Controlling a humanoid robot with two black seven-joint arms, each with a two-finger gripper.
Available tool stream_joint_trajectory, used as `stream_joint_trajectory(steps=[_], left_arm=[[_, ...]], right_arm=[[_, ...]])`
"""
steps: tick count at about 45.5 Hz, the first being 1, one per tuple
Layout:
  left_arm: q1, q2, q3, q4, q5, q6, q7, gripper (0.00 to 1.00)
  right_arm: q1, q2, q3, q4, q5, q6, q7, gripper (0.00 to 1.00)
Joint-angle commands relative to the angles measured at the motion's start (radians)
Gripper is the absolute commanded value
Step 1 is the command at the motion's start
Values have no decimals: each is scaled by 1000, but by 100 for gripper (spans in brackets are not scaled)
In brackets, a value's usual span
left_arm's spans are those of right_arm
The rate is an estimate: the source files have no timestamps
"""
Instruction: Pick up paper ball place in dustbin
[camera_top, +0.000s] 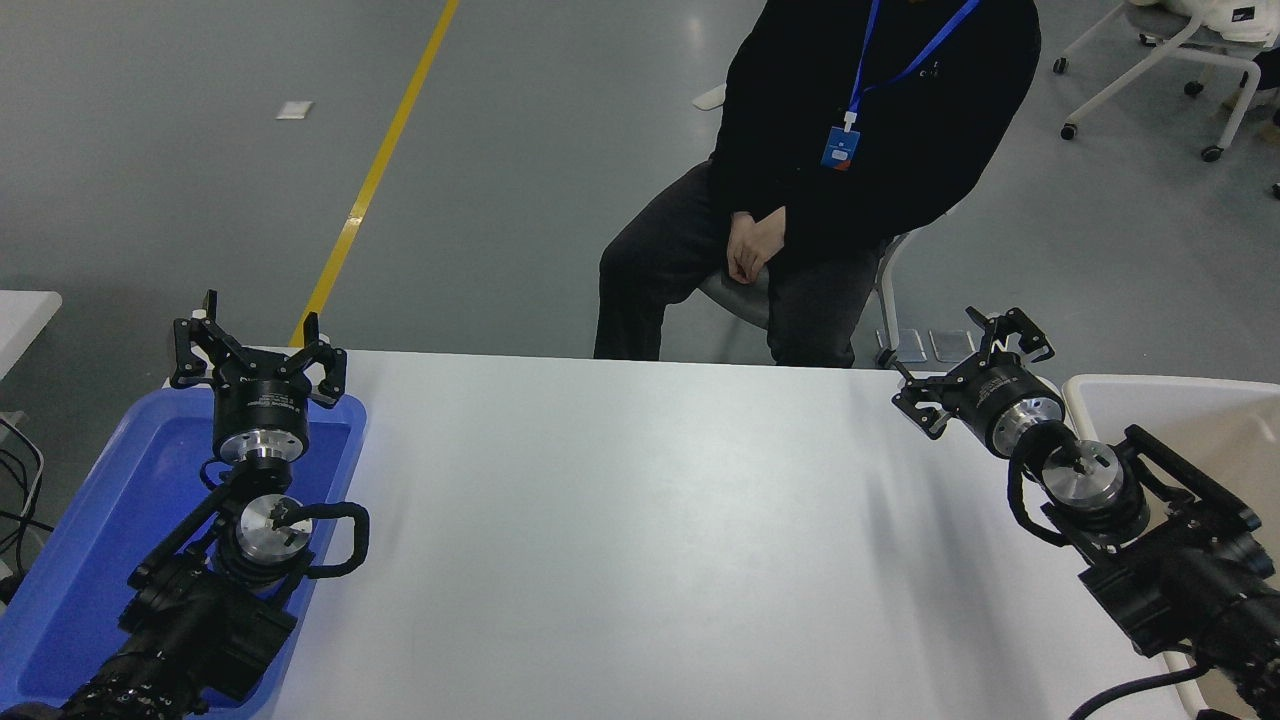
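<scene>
No lettering here can be read; the left gripper (256, 352), beside the blue tray (90, 520), carries a small pale label on its black body (262, 405), too fine to make out; the badge (840, 147) on the seated person's lanyard shows only blurred marks.
</scene>
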Motion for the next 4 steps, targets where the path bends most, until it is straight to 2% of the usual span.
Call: stream_joint_trajectory(steps=[1, 4], left_arm=[[0, 0, 0, 0, 0, 0, 0, 99], [0, 0, 0, 0, 0, 0, 1, 99]], right_arm=[[3, 0, -2, -8, -11, 0, 0, 100], [1, -2, -2, -8, -11, 0, 0, 100]])
